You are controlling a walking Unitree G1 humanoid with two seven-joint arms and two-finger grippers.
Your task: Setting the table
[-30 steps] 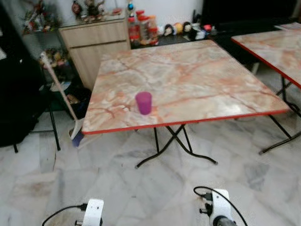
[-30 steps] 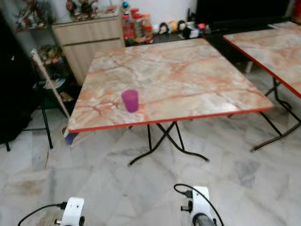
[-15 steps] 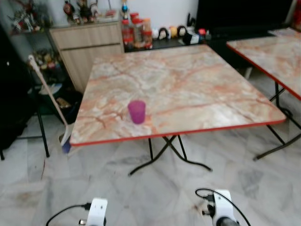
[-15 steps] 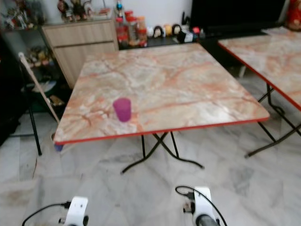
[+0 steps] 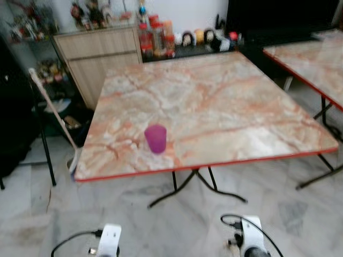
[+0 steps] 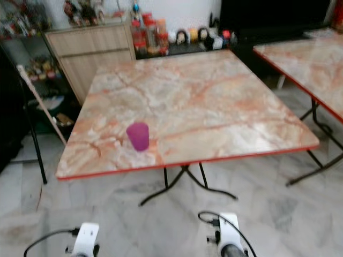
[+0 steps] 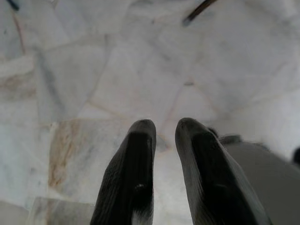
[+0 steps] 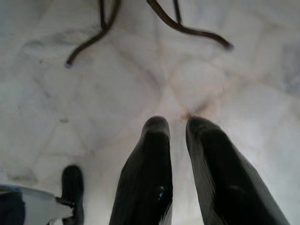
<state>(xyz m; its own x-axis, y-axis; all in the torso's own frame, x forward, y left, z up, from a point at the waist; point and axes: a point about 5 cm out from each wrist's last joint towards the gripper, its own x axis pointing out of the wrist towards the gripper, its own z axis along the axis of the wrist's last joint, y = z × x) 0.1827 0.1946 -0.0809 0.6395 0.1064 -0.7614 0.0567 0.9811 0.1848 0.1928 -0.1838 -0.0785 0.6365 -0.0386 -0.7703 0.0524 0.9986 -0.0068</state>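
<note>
Left gripper (image 7: 164,131) hanging low over the pale marble floor (image 7: 93,70), two black fingers (image 7: 136,159) nearly together with a thin gap, nothing between them. Right gripper (image 8: 176,129) the same: fingers (image 8: 150,154) almost closed, empty, pointing down at the floor close to the black folding legs (image 8: 187,28) of the table. Both arms idle at the sides, white wrist housings low in the head views.

Further out, a small purple plastic cup (image 5: 156,138) upright on the square marble-pattern table with red edge (image 5: 214,163), near the front edge, toward the robot's left. A second similar table (image 5: 311,59) at the right. A wooden cabinet (image 5: 99,53) and bottles and jars (image 5: 155,35) behind; a broom handle (image 5: 53,115) leaning at the left.

Probably the approach step. To do it well: stop square to the front edge, not touching it, with the cup within reach of the left arm; open the fingers before raising the arm; keep clear of the table legs and the broom.
</note>
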